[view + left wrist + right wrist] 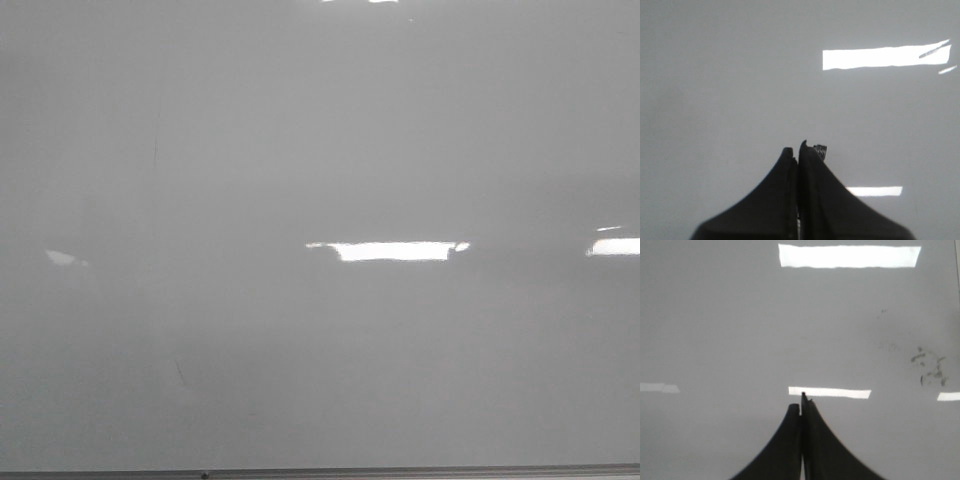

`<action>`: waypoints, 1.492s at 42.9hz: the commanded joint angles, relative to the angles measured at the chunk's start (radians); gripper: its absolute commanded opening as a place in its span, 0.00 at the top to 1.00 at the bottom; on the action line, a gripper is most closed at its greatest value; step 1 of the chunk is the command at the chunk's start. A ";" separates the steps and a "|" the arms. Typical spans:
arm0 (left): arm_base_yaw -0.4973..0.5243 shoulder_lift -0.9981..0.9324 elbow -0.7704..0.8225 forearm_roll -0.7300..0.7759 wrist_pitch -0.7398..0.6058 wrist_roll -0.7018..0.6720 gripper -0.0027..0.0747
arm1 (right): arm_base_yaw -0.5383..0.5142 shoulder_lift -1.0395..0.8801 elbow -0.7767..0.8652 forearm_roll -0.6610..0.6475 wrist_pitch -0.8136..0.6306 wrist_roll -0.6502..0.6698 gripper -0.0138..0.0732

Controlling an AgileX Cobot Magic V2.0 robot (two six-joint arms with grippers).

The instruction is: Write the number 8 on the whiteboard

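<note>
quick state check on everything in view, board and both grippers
whiteboard: no number 8 on it in any view, only light reflections, faint streaks and dark smudges
left gripper: fingers pressed together, no marker visible between them
right gripper: fingers pressed together, nothing visibly held

Whiteboard [320,150] surface bare w/ only faint smudges [930,367]; nothing blocks a claw.

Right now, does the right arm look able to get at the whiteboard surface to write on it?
Probably yes. In the right wrist view the right gripper faces bare whiteboard, with nothing between them. But its jaws are pressed together and I cannot make out a marker in them. How far the board is, I cannot tell.
</note>
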 commanded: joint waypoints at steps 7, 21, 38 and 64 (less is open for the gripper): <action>-0.007 0.168 -0.319 -0.009 0.218 -0.009 0.99 | -0.004 0.142 -0.292 -0.025 0.140 -0.001 0.92; -0.007 0.376 -0.455 -0.009 0.394 -0.009 0.99 | -0.004 0.402 -0.465 -0.025 0.272 -0.001 0.92; -0.007 0.472 -0.382 -0.009 0.408 -0.009 0.99 | -0.004 0.610 -0.464 -0.025 0.301 -0.001 0.92; -0.009 0.718 -0.425 -0.005 0.400 0.051 0.24 | -0.004 0.676 -0.464 -0.025 0.354 -0.016 0.09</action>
